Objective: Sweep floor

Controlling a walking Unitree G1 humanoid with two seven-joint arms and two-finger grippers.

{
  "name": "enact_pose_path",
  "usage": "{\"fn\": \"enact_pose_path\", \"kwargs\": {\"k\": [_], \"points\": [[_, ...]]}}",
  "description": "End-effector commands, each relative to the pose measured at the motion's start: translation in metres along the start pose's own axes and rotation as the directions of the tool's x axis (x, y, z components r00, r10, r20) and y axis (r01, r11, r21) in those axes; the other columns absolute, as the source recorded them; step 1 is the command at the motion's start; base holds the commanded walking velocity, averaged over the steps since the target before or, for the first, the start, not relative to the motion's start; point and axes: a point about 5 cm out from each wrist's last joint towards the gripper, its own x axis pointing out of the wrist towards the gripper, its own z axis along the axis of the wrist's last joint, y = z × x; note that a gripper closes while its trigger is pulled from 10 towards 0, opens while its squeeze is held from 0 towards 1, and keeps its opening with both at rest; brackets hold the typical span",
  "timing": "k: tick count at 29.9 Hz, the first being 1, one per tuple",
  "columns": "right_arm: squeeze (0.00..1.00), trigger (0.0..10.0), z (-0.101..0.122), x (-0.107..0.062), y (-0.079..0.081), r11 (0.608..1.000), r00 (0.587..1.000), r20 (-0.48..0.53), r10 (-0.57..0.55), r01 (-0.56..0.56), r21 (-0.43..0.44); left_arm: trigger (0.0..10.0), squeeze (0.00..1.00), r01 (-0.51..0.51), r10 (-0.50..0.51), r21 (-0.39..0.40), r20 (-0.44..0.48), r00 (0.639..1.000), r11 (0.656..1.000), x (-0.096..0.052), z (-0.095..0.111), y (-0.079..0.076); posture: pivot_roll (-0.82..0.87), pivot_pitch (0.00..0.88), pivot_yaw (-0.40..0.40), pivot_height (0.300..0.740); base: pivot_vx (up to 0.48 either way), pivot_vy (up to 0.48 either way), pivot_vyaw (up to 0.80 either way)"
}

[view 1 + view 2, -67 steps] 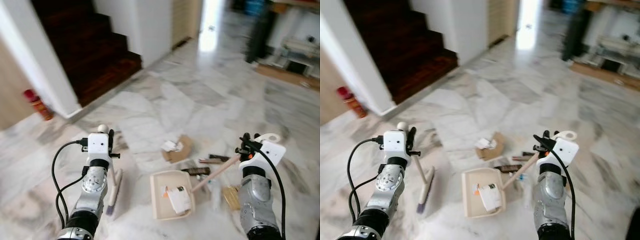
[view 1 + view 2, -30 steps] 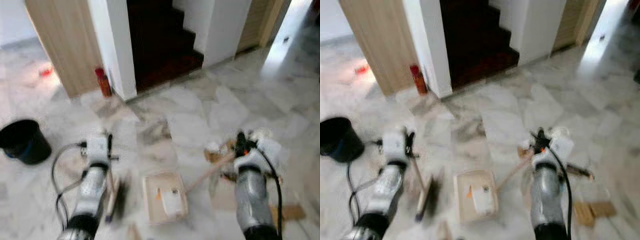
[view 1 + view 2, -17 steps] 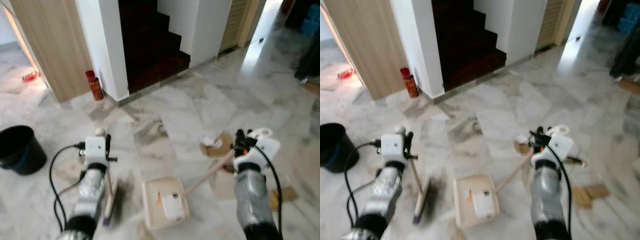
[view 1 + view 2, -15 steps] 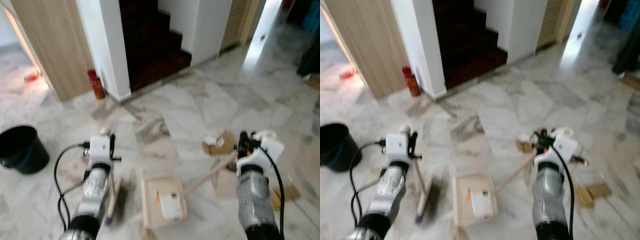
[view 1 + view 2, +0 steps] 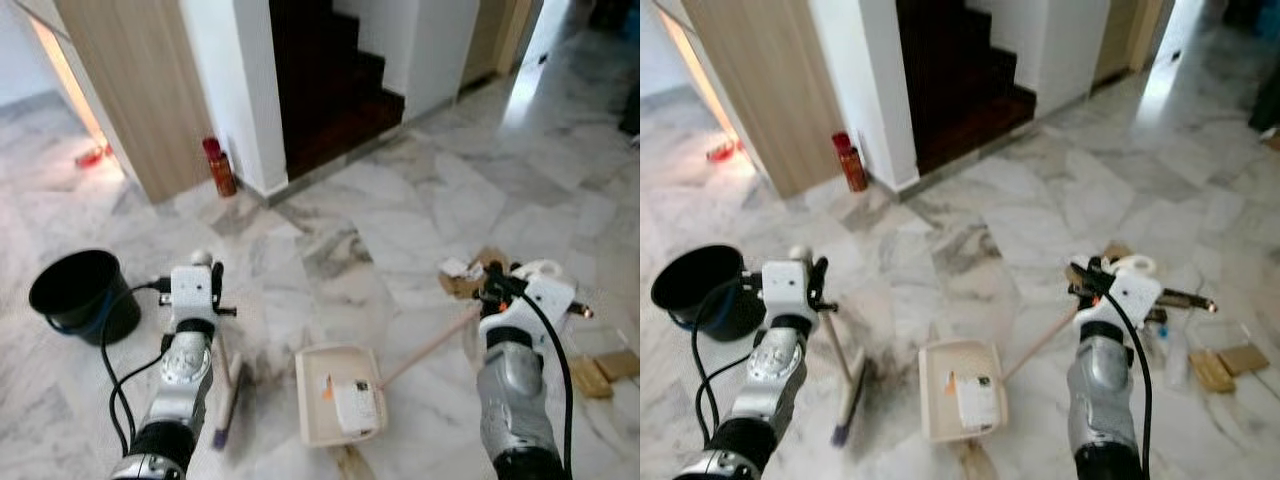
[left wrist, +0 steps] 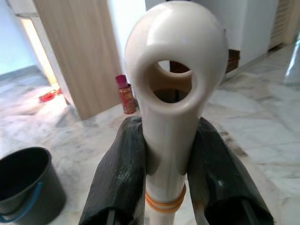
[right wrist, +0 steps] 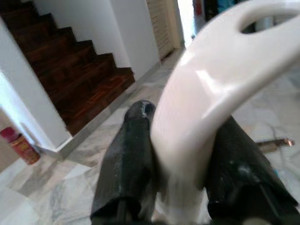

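- Basically, the dustpan sits flat on the marble between the two arms, with a white carton and an orange scrap lying in it; its wooden handle runs up to the right gripper.
- Right gripper's fingers are clenched on the dustpan's cream grip, seen up close in the right wrist view.
- Broom stands just left of the pan, head on the floor; the left gripper is clamped on the top of the broom's cream handle, fingers pressing on both sides.
- What has changed: over the last couple of seconds the whole view swings left. Staircase now sits top-centre, and a black bucket has come into view on the left near a red can at the wall foot.
- That is camera motion, i.e. the robot turning or stepping; pan and broom keep the same places relative to the arms, so both tools are being carried along.
- Remaining litter now lies to the right: cardboard scraps by the right gripper, brown pieces and a pen-like stick further right.
- My read: one load is in the pan, the floor is not done. Turning towards the bucket suggests a dump next, but that is a guess.
- Watch the pan's tilt while moving; the carton could slide out.
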Motion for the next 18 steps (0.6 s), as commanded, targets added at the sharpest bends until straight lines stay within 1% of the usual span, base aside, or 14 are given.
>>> {"fn": "enact_pose_path", "kwargs": {"k": [1, 9, 18], "points": [[0.0, 10.0, 0.0124, 0.0025, 0.0145, 0.999, 0.997, 0.068, 0.031, -0.032, 0.019, 10.0, 0.0, -0.015, 0.014, 0.026, 0.031, 0.999, 1.0, 0.0045, 0.0079, 0.0098, -0.19, 0.0, 0.076, 0.74, 0.0, 0.394, 0.0], [0.0, 10.0, 0.0113, 0.001, 0.014, 0.999, 0.998, 0.061, 0.026, -0.027, 0.017, 10.0, 0.0, 0.001, -0.001, 0.023, 0.031, 1.0, 1.0, 0.008, 0.0104, 0.0062, -0.2, 0.0, 0.085, 0.74, 0.0, 0.396, 0.0], [0.0, 10.0, 0.012, 0.0018, 0.0157, 0.999, 0.998, 0.06, 0.027, -0.029, 0.019, 10.0, 0.0, -0.006, 0.005, 0.025, 0.03, 1.0, 1.0, 0.0075, 0.0099, 0.0093, -0.19, 0.0, 0.079, 0.74, 0.0, 0.395, 0.0]]}}
